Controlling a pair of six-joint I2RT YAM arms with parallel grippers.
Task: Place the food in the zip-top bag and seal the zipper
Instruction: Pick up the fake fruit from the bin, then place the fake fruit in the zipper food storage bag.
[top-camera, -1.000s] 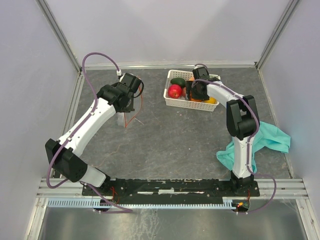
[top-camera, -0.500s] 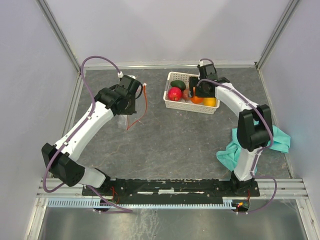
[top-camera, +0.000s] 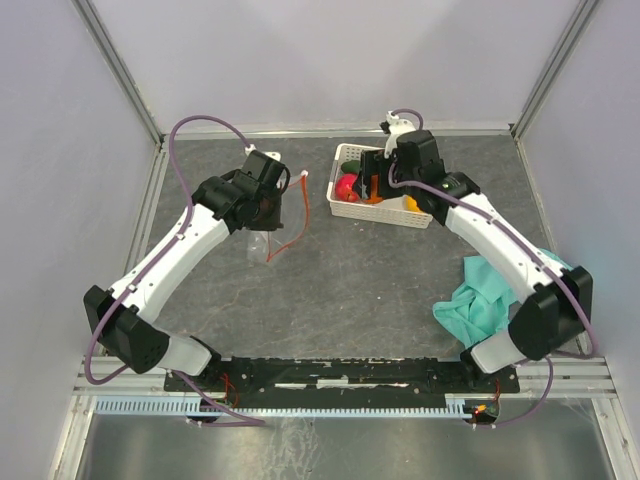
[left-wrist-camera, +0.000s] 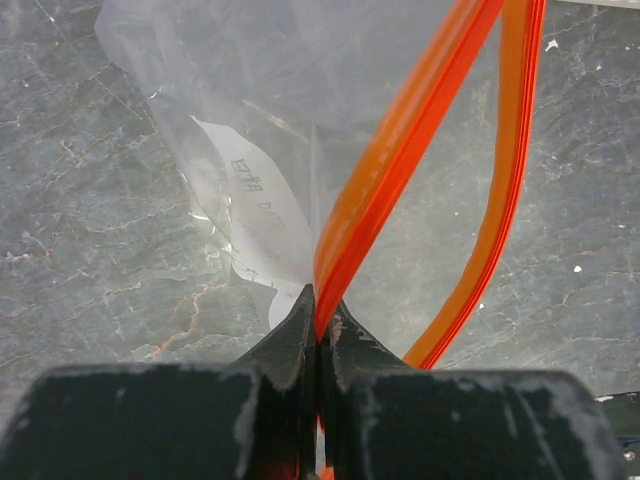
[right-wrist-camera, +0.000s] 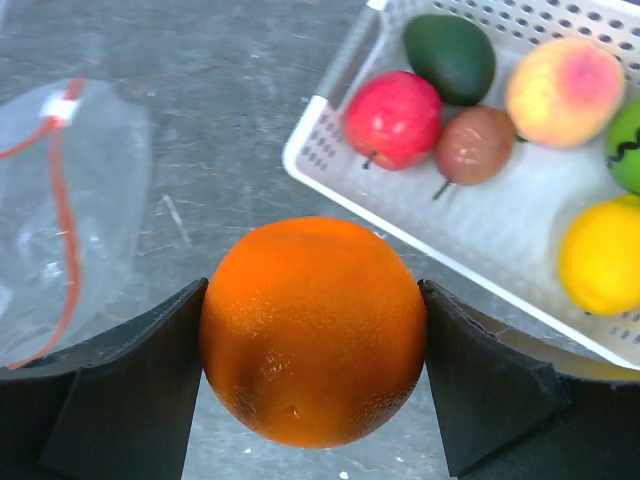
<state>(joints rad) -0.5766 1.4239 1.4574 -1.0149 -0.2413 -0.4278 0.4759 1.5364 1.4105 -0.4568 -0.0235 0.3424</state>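
Observation:
My right gripper (right-wrist-camera: 313, 290) is shut on an orange (right-wrist-camera: 313, 332), held in the air above the left part of the white basket (right-wrist-camera: 480, 232). In the basket lie a red apple (right-wrist-camera: 393, 118), a dark green avocado (right-wrist-camera: 450, 57), a brown fruit (right-wrist-camera: 474, 145), a peach (right-wrist-camera: 565, 90), a green striped melon (right-wrist-camera: 626, 145) and a yellow fruit (right-wrist-camera: 600, 255). My left gripper (left-wrist-camera: 320, 312) is shut on the red zipper (left-wrist-camera: 400, 160) of the clear zip-top bag (left-wrist-camera: 240, 120). The mouth hangs as an open loop. From above, the bag (top-camera: 262, 245) is left of the basket (top-camera: 372, 213).
A teal cloth (top-camera: 500, 290) lies bunched on the table at the right, beside the right arm's base. Grey walls and a metal frame enclose the table on three sides. Bare grey tabletop lies between the bag and the arm bases.
The right arm has lifted the orange out of the basket and swung it left toward the bag. The left gripper has shifted slightly right with the bag's mouth.

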